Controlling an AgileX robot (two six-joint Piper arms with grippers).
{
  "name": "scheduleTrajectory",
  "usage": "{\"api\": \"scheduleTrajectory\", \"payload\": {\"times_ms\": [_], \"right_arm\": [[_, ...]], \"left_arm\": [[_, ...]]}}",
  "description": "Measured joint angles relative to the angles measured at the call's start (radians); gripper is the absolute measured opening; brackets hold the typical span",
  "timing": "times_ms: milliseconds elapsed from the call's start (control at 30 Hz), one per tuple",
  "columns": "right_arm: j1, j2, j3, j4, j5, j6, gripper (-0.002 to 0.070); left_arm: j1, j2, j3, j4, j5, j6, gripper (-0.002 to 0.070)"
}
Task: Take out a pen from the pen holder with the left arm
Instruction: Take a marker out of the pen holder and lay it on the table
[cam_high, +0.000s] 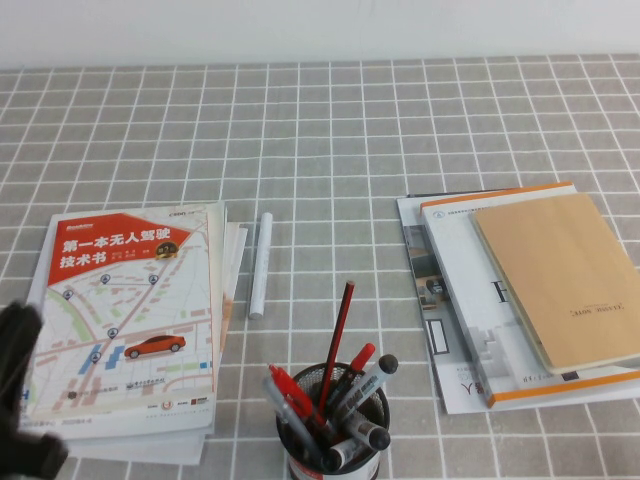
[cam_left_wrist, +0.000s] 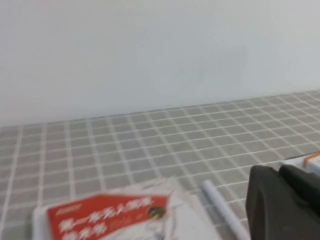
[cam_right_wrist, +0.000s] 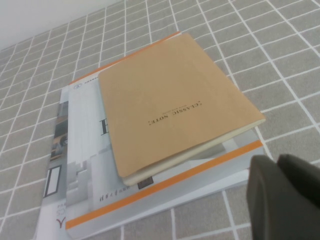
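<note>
From above, the black mesh pen holder (cam_high: 333, 425) stands at the near edge of the tiled table (cam_high: 330, 140), between two stacks of books. It is crowded with red pens (cam_high: 290, 395), black markers (cam_high: 372, 382) and one tall dark-red pencil (cam_high: 338, 335) that leans out of the top. Neither wrist camera catches the holder at all.

The left gripper (cam_left_wrist: 279, 175) sits low at the near left, by the corner of the map-covered book (cam_high: 125, 320) and well apart from the holder. Its own camera looks past the book's red banner to a loose white pen (cam_high: 260, 265) just beside the stack. Its dark fingers (cam_left_wrist: 265, 200) are pressed together, holding nothing.

The right gripper (cam_right_wrist: 278, 167) shows only in its own wrist view. It hangs near the corner of the tan notebook (cam_right_wrist: 175, 100) that tops the right stack, with its fingers together and empty.
</note>
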Motion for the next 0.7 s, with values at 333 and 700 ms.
{"api": "scheduleTrajectory", "payload": {"times_ms": [333,700], "right_arm": [[0.0,0.0,0.0,0.0,0.0,0.0,-0.0013],[0.0,0.0,0.0,0.0,0.0,0.0,-0.0013]], "left_arm": [[0.29,-0.376,0.123,-0.048,0.277,-0.002,0.0],[0.429,-0.446,0.213,-0.241,0.358,0.249,0.0]]}}
